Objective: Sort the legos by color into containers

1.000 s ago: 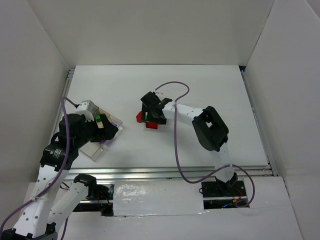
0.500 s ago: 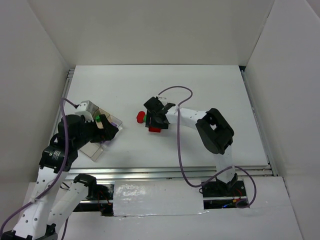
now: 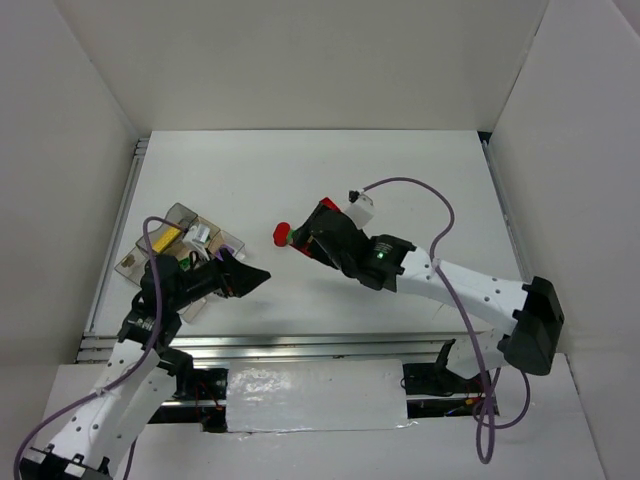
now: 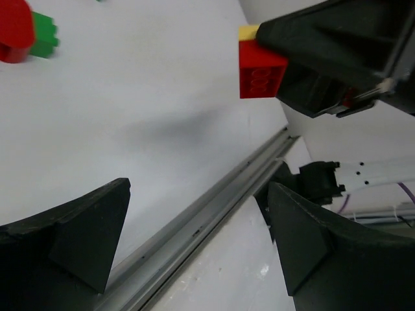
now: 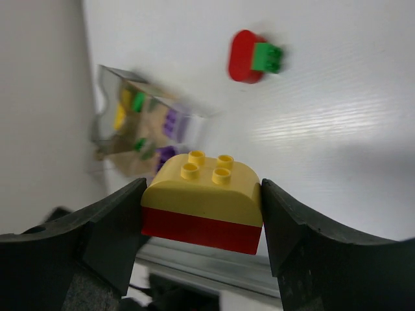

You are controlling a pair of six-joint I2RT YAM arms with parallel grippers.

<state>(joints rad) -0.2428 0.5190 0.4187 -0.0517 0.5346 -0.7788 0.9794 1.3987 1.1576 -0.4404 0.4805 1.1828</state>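
My right gripper (image 5: pixel 202 214) is shut on a stack of two legos, a rounded yellow brick (image 5: pixel 202 181) on top of a red one (image 5: pixel 198 230), held above the table. In the top view the right gripper (image 3: pixel 308 240) hovers beside a red rounded lego (image 3: pixel 281 235) with a green brick (image 5: pixel 267 57) attached, lying on the table. The clear divided tray (image 3: pixel 180 209) sits at the left with yellow, green and purple legos inside. My left gripper (image 3: pixel 250 277) is open and empty, just right of the tray. The left wrist view shows the held red brick (image 4: pixel 260 74).
A metal rail (image 3: pixel 300 345) runs along the table's near edge. White walls enclose the table on three sides. A purple cable (image 3: pixel 440 215) loops over the right arm.
The right gripper closed on the yellow-and-red stack and lifted it off the table, its arm swinging out to the right. The left gripper drew back off the tray toward the right.
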